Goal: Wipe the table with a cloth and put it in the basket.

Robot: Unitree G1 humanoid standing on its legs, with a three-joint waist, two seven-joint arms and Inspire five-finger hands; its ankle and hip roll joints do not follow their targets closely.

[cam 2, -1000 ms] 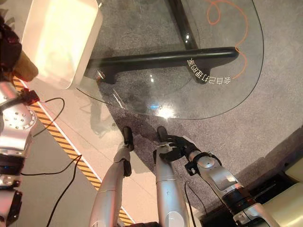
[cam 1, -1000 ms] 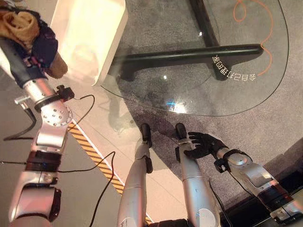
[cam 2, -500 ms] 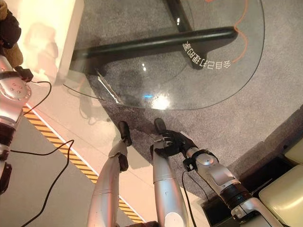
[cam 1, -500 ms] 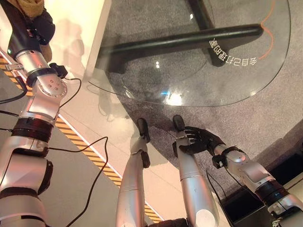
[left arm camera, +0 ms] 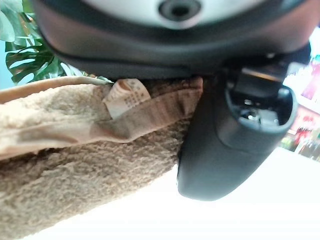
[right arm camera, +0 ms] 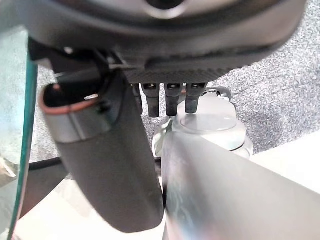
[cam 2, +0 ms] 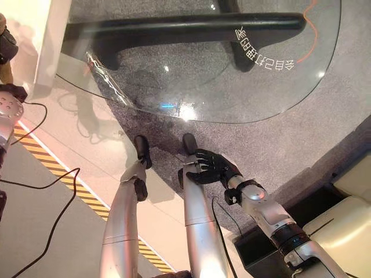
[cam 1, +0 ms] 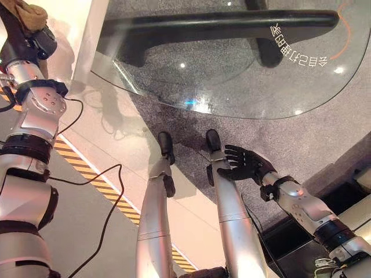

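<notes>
Tan terry cloth (left arm camera: 75,165) sits clamped under the thumb (left arm camera: 230,135) of the left hand (cam 1: 26,35), which hangs off the glass table's (cam 1: 243,81) left edge, beside the pale basket (cam 1: 72,35) standing there. Right hand (cam 1: 246,165) rests low, on the near side of the table, fingers relaxed and apart, holding nothing. Judging from this, the risk is the drop — let go short of the basket wall and the cloth lands on the floor.
</notes>
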